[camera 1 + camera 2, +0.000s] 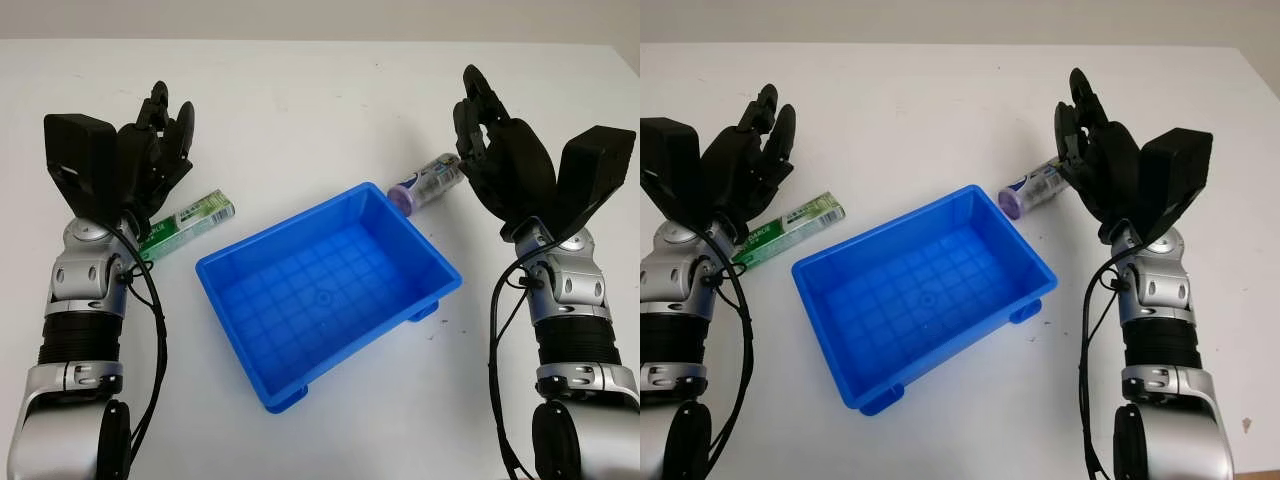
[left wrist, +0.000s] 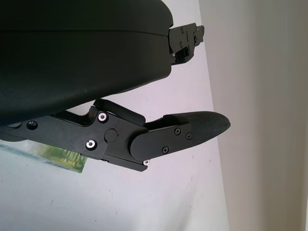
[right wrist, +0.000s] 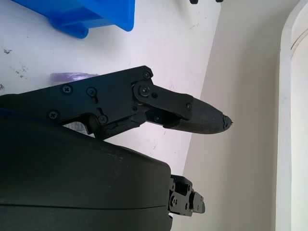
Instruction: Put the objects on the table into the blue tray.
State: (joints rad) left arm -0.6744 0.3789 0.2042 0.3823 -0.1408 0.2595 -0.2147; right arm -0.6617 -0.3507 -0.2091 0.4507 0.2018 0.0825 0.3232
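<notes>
Worktop (image 1: 300, 100) carries a blue tray (image 1: 325, 290) at centre, nothing inside. Left hand (image 1: 150, 150), open, hovers over a green box (image 1: 190, 222); right hand (image 1: 495, 140), open, beside a purple-capped bottle (image 1: 425, 183), whose cap the right wrist view glimpses behind the fingers (image 3: 192, 113).

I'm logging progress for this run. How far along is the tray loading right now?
Nothing is loaded yet: the blue tray sits empty mid-table. The green box lies on the table beside its left side, with the open left hand above its near end. The purple-capped bottle lies beside the tray's far right corner, next to the open right hand. Neither item is grasped, so both still need picking and placing.
</notes>
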